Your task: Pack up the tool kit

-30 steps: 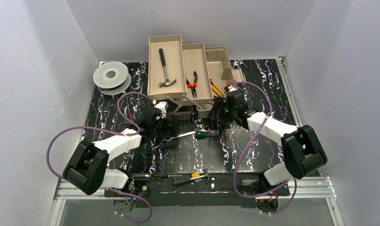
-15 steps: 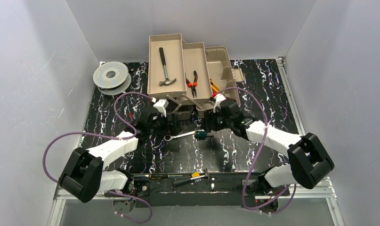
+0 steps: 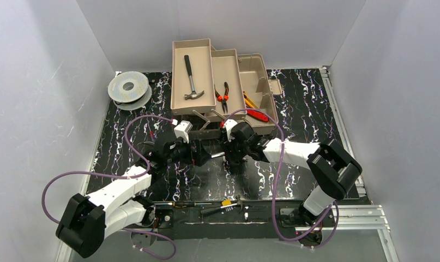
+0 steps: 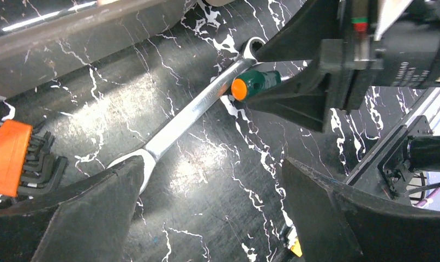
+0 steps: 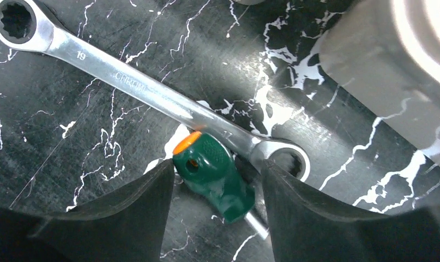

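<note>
Right wrist view: the right end effector (image 5: 216,164) has swung away from the toolbox (image 3: 202,63) and now stands half-open astride the green screwdriver (image 5: 217,185), its fingers close on each side but not visibly clamping. Just beyond its tips the wrench (image 5: 146,93) lies on the bench (image 5: 70,136), touching that handle. Opposite, the left end effector (image 4: 212,180) has moved in, spread wide over the wrench's other end. Farther behind, the toolbox holds the hammer (image 3: 191,82), pliers (image 3: 223,95) and a red-handled tool (image 3: 257,114), so these two pieces look next to load.
</note>
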Tool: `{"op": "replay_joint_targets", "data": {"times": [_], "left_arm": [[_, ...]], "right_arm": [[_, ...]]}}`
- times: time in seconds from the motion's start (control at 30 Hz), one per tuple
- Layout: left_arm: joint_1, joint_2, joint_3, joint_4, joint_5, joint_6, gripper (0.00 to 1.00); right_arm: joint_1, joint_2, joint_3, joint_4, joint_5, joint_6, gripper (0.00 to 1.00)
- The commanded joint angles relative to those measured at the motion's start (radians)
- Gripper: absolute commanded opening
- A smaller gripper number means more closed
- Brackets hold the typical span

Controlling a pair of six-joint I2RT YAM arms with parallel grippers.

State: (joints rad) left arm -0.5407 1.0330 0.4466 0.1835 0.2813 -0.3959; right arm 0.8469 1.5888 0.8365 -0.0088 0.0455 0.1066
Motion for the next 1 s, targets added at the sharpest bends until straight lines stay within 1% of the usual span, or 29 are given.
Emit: {"op": "replay_joint_targets", "data": {"times": [0.0,0.1,0.17,0.3,0.37,0.4,0.57,0.73,0.87,0.97], "left_arm": [[-0.004,-0.051,-0.031,-0.056,-0.009,-0.006,0.98],[-0.004,-0.054,-0.029,-0.068,-0.017,-0.004,0.98],[-0.004,-0.054,-0.029,-0.066,-0.018,-0.001,0.98],[-0.004,-0.047,-0.021,-0.073,-0.022,0.004,0.98],[-0.004,-0.037,-0.017,-0.076,-0.016,0.007,0.98],[-0.004,-0.032,-0.015,-0.077,-0.015,0.009,0.98],[-0.005,0.016,-0.003,-0.092,-0.037,-0.003,0.98],[-0.004,0.042,-0.005,-0.076,-0.035,-0.014,0.98],[-0.004,0.067,0.002,-0.08,-0.044,-0.013,0.98],[-0.004,0.082,0.007,-0.09,-0.047,-0.014,0.98]], "right_arm": [[0.032,0.049,0.041,-0.044,0.047,-0.029,0.65],[0.035,0.06,0.035,-0.05,0.036,-0.027,0.59],[0.036,0.066,0.032,-0.055,0.027,-0.027,0.53],[0.042,0.06,0.031,-0.073,0.036,-0.023,0.35],[0.043,0.03,0.025,-0.078,0.033,-0.014,0.28],[0.043,0.016,0.02,-0.076,0.032,-0.007,0.27],[0.033,-0.163,-0.004,-0.058,0.026,0.03,0.25],[-0.037,-0.325,0.022,-0.005,-0.027,0.054,0.22],[-0.137,-0.36,0.109,0.029,-0.036,0.136,0.15],[-0.21,-0.319,0.201,0.001,-0.023,0.215,0.12]]}}
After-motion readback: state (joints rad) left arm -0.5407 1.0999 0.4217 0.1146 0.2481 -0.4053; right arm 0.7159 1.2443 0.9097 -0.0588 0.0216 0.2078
